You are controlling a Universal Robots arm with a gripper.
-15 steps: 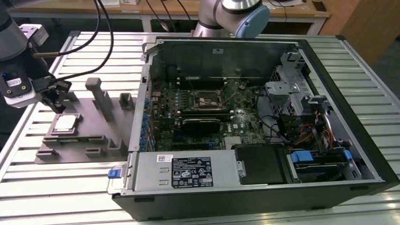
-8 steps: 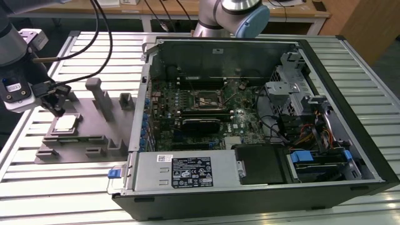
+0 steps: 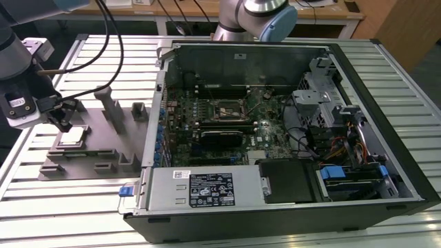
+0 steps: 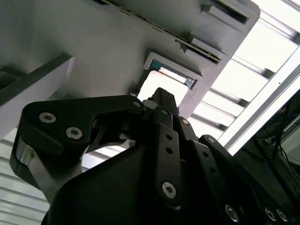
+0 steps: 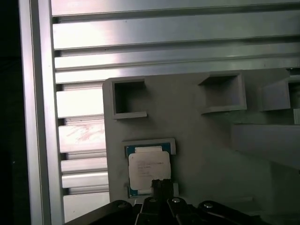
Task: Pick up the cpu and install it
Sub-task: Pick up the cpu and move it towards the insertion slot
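The cpu (image 3: 72, 135) is a small square chip with a pale silver top. It lies flat in a recess of the grey fixture plate (image 3: 90, 155), at the exterior view's left. My gripper (image 3: 63, 122) hangs just above the chip's edge, shut, with nothing in it. In the first wrist view the dark gripper tip (image 5: 161, 184) overlaps the near edge of the cpu (image 5: 149, 168). In the second wrist view the cpu (image 4: 164, 83) shows as a bright square beyond the gripper (image 4: 161, 95). The black socket (image 3: 227, 109) sits on the motherboard inside the open computer case (image 3: 289, 206).
Upright grey blocks (image 3: 111, 106) stand on the fixture plate between my gripper and the case wall. Black cables (image 3: 103, 46) hang down from the arm. The ribbed aluminium table (image 3: 62, 217) runs under everything. A second arm's base (image 3: 258, 18) stands behind the case.
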